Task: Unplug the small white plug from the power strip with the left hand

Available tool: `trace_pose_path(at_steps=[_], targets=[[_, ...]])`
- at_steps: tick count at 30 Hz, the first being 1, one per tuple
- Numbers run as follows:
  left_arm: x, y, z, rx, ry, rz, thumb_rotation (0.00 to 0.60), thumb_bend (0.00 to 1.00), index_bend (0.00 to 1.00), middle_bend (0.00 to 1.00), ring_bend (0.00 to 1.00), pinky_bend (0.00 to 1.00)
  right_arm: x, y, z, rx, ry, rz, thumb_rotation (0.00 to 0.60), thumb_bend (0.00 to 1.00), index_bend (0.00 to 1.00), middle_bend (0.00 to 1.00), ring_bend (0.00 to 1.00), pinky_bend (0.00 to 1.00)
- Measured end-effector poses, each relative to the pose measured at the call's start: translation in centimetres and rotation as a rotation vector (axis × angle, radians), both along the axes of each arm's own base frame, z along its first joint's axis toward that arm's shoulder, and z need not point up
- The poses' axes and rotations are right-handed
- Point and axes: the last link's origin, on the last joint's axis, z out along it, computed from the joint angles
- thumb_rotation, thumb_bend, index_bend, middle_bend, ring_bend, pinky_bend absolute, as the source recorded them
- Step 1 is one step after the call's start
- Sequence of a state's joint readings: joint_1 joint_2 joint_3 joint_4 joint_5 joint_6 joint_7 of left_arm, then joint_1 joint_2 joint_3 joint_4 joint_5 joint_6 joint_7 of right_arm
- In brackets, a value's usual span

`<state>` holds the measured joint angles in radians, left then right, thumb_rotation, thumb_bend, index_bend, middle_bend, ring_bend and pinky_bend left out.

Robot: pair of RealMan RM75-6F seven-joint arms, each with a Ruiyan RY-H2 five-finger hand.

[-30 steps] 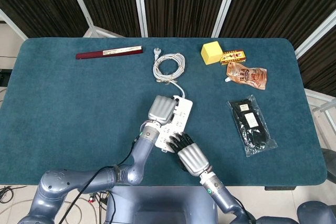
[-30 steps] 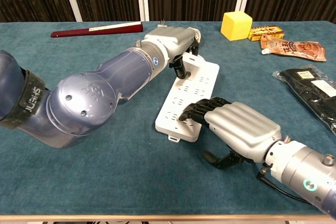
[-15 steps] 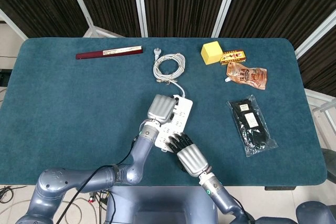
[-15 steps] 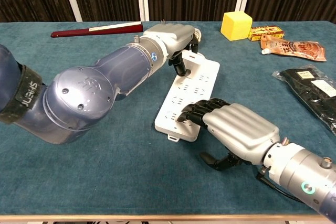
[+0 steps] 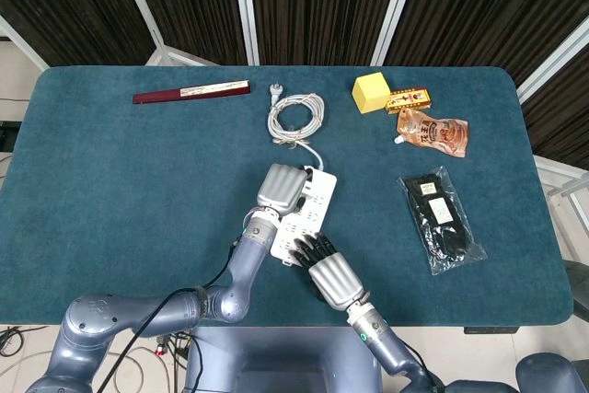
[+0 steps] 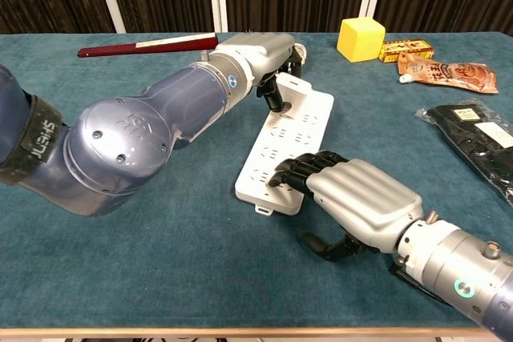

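A dark teal table (image 5: 110,190) fills both camera views. At the far left of the back edge lies a long dark red strip (image 5: 190,92) with a pale label, flat on the cloth.

Moving right, the robot's left arm reaches forward from the lower left. Its left hand (image 5: 282,188) sits over the far end of a white power strip (image 5: 313,204), knuckles up, with dark fingers curled down toward the sockets. The hand covers that end of the strip, so the small white plug is hidden (no view shows it clearly), and whether the fingers have actually closed on it cannot be told. In the chest view the left hand (image 6: 258,54) hangs low over the power strip (image 6: 292,122), and one dark finger touches down near its upper sockets.

Behind the strip, a coiled white cable (image 5: 294,117) rests on the table, well apart from the hands, with a loose plug end (image 5: 273,91) lying beside it.

The power strip runs diagonally toward the front. At its near end the right hand (image 5: 324,264) rests with its dark fingertips (image 6: 292,171) pressing on the white casing, palm down; it grasps nothing.

Further right along the back sit a yellow block (image 5: 371,92), a small red and yellow box (image 5: 409,98) just beside it, and an orange pouch (image 5: 434,129). A black item in a clear bag (image 5: 443,218) lies at the right.
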<state>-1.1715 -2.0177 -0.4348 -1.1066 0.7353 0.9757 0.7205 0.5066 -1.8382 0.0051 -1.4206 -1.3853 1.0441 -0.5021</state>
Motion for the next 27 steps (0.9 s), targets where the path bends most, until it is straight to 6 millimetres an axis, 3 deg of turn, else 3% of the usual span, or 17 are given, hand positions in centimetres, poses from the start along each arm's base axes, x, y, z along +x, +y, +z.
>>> trace_pose_path(at_steps=[16,27], targets=[[0.3,0.2,0.8,0.009,-0.04,-0.003,0.6,0.38,0.79,0.89,0.64,0.64,0.2,0.1,0.1,-0.001,-0.002,0.003,0.6,0.5,0.18,0.18,0.09,0.1],[-1.0,1.1,4.3,0.083,-0.074,-0.003,0.6,0.38,0.79,0.88,0.64,0.64,1.0,0.0,1.1,-0.042,-0.028,0.02,0.6,0.5,0.16,0.18,0.09,0.1]])
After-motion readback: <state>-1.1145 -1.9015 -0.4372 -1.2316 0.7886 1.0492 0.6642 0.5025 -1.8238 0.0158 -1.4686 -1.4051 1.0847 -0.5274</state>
